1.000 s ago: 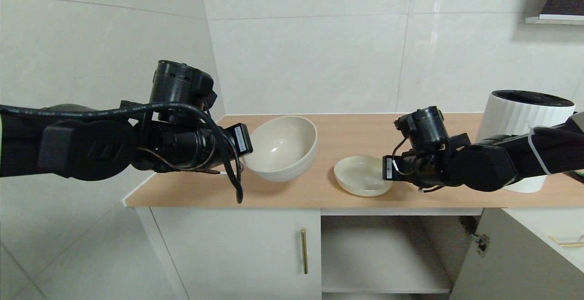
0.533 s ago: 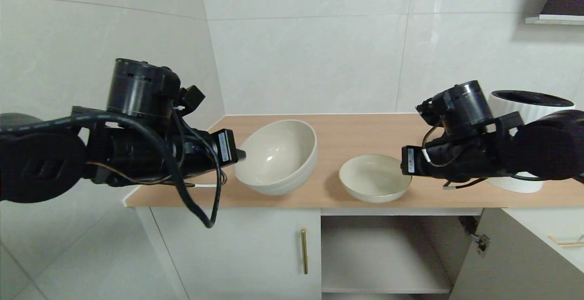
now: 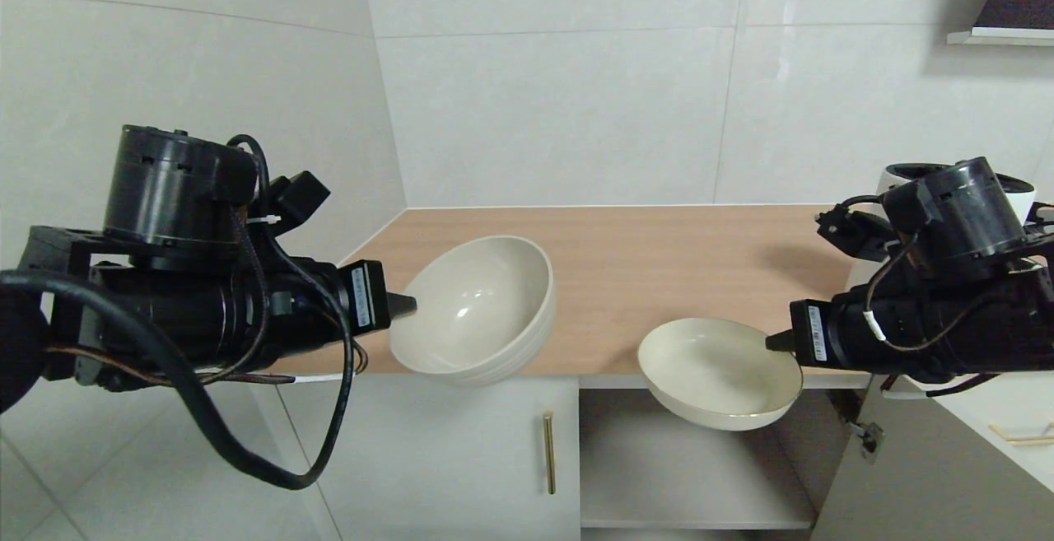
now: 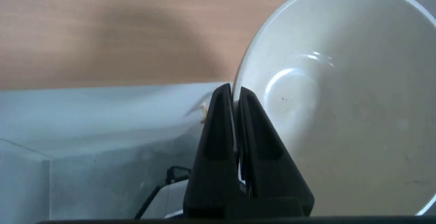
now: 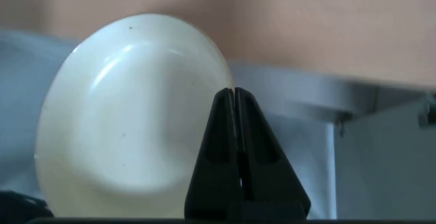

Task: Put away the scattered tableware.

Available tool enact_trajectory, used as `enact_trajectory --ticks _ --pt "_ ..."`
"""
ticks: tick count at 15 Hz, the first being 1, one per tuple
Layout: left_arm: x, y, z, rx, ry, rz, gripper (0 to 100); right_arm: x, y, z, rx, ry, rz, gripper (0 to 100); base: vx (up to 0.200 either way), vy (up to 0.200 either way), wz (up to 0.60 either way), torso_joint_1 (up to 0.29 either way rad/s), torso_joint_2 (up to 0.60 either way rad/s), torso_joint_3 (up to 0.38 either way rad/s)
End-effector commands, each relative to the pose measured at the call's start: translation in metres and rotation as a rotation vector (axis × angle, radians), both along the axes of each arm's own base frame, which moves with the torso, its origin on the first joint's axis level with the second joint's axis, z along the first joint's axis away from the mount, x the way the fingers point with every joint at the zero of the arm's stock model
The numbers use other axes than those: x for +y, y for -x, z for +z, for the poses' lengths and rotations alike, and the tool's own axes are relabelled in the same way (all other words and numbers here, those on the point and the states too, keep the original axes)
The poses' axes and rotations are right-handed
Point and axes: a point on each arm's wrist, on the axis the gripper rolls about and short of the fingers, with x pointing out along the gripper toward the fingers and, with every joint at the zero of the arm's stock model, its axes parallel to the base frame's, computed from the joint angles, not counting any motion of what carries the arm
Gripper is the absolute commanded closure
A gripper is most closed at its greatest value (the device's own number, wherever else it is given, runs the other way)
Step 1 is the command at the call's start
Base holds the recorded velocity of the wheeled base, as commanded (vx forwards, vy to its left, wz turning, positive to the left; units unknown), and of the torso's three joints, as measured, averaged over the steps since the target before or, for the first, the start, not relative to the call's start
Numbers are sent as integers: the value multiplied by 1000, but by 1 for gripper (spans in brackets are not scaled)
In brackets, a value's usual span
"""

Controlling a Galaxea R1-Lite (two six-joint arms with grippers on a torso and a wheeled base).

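A large cream bowl (image 3: 473,306) hangs tilted at the wooden counter's (image 3: 659,253) front edge, gripped by its rim in my left gripper (image 3: 405,304), which is shut on it. The left wrist view has the same bowl (image 4: 340,94) pinched by its rim in that gripper (image 4: 236,115). A small shallow cream dish (image 3: 716,370) hangs in front of the counter edge, above the open cabinet, with my right gripper (image 3: 776,342) shut on its rim. The right wrist view gives the dish (image 5: 129,108) with that gripper (image 5: 234,108) shut on its edge.
A white ribbed container (image 3: 906,174) stands at the counter's back right, behind my right arm. Below the counter, a closed door with a brass handle (image 3: 548,452) is on the left, an open cabinet shelf (image 3: 692,475) in the middle, and an open door (image 3: 930,475) on the right.
Both arms drew back toward me, lifting the large bowl and the small dish off the counter. The dish went from resting on the counter to hanging past its front edge.
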Motion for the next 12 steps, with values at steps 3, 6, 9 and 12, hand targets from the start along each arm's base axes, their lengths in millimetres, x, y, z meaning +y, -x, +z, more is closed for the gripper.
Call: enact_trajectory --ticks 3,6,9,12 --pt "-2 0 -3 10 -5 -6 100 -4 8 1 -7 1 1 100 -133 0 0 3 -2 -2" --pt "-3 -1 -5 16 -10 -10 100 -4 7 -1 1 6 2 100 -200 0 0 6 2 -2" --pt "-5 -4 -9 24 -29 -19 100 -1 3 -6 11 12 1 100 -67 0 0 -4 -2 2" --pt "-5 -5 -12 34 -37 -20 100 -1 -2 -11 22 17 -3 100 0 0 0 0 0 0"
